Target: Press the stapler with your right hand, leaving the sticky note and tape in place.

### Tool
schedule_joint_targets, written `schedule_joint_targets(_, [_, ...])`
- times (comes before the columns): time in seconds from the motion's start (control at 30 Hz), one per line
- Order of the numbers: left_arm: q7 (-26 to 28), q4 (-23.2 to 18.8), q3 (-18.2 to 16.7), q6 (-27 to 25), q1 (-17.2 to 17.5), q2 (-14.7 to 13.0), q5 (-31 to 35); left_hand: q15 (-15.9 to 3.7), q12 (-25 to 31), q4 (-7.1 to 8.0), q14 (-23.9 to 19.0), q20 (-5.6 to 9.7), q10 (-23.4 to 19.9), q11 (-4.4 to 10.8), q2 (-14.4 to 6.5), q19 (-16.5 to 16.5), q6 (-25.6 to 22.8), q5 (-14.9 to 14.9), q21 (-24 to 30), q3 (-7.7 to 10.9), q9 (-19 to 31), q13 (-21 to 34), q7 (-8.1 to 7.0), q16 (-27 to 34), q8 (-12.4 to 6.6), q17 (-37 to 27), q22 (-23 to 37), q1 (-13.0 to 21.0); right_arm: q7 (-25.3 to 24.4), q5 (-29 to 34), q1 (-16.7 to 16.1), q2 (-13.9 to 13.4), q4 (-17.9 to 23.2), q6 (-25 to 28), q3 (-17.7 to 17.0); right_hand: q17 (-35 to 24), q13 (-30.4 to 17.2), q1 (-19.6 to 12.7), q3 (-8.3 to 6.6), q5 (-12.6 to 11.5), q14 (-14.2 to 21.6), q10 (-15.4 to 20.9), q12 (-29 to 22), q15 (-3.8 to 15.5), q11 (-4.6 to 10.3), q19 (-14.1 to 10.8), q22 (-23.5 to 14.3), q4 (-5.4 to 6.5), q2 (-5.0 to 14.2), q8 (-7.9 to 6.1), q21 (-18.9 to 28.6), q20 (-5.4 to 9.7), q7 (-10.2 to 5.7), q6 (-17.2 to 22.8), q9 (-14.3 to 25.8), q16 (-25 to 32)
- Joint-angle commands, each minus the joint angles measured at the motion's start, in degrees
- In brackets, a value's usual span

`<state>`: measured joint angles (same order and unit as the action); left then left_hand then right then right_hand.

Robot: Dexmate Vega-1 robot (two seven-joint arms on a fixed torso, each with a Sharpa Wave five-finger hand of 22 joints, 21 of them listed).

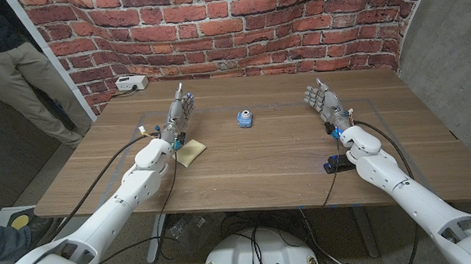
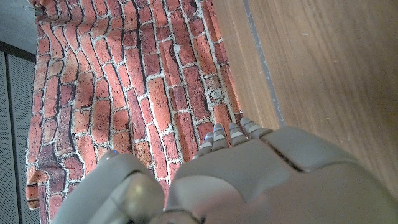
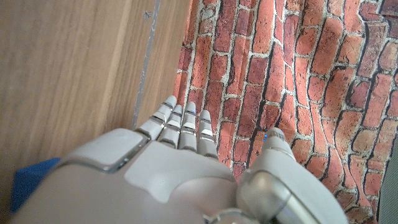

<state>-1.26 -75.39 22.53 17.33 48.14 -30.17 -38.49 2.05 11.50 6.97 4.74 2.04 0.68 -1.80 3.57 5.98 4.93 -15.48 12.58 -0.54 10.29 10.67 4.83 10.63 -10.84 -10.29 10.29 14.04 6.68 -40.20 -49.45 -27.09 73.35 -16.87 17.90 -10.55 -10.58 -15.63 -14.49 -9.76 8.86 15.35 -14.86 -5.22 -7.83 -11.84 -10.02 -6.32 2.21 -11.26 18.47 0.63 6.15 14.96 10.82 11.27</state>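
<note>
The right hand (image 1: 322, 100) stands open with fingers apart, holding nothing. The stapler (image 1: 337, 165) (dark, with a blue end) lies at the hand's 6 o'clock in the head view, back beside the right forearm near the table's front edge, long axis roughly left-right. The right hand is far nearer it than the left hand (image 1: 182, 107), which is also open and holds nothing.

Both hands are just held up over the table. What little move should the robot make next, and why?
Probably draw the right hand back toward the dark stapler, which lies near the table's front edge beside the right forearm. The hand is open, holds nothing and sits well beyond it. The sticky note and blue tape lie off to the left, away from that path.
</note>
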Motion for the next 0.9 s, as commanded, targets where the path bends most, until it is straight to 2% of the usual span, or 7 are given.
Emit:
schedule_joint_targets(0.03, [2.7, -3.2, 2.5, 2.0, 1.2, -3.7, -2.8, -0.08, 0.6, 0.21, 0.1, -0.09, -0.6, -0.28, -0.2, 0.0, -0.1, -0.3, 0.3, 0.07, 0.3, 0.2, 0.08, 0.4, -0.41, -0.2, 0.2, 0.6, 5.3, 1.1, -2.6, 3.5, 0.9, -0.2, -5.2, -0.1, -0.2, -0.4, -0.40, -0.3, 0.8, 0.5, -0.4, -0.03, 0.08, -0.5, -0.3, -0.05, -0.03, -0.29, 0.3, 0.14, -0.15, 0.6, 0.2, 0.4])
schedule_joint_targets(0.37, [4.4, -6.7, 3.4, 2.9, 2.5, -7.2, -3.8, -0.10, 0.8, 0.07, -0.6, -0.27, -1.2, -0.11, -0.6, -0.3, -0.6, -0.3, 0.3, 0.10, 0.3, 0.2, 0.07, 0.5, -0.57, -0.2, 0.2, 0.9, 4.5, 5.5, -5.4, 4.3, 4.7, -0.9, -7.5, -0.1, -0.2, -0.4, -0.35, -0.3, 1.1, 1.0, -0.4, -0.02, 0.16, -0.9, -0.3, -0.07, -0.06, -0.33, 0.2, 0.20, -0.28, 0.8, 0.2, 0.4])
schedule_joint_targets(0.9, [4.8, -9.2, 3.4, 3.0, 3.1, -10.5, -4.2, -0.12, 1.4, -0.26, -2.5, -0.33, -3.3, -0.23, -1.5, -1.8, -2.6, -0.3, 0.6, 0.20, 0.3, 0.2, 0.33, 0.9, -1.15, -0.2, 0.2, 1.8, 2.6, 9.1, -12.3, 2.4, 13.9, -1.0, -10.7, -0.2, -0.2, 0.2, 0.03, -0.3, 2.6, 2.2, -0.6, 0.51, 0.34, -2.3, -0.3, 0.06, -0.32, -0.51, 0.3, 0.47, -0.80, 1.5, 0.2, 0.6])
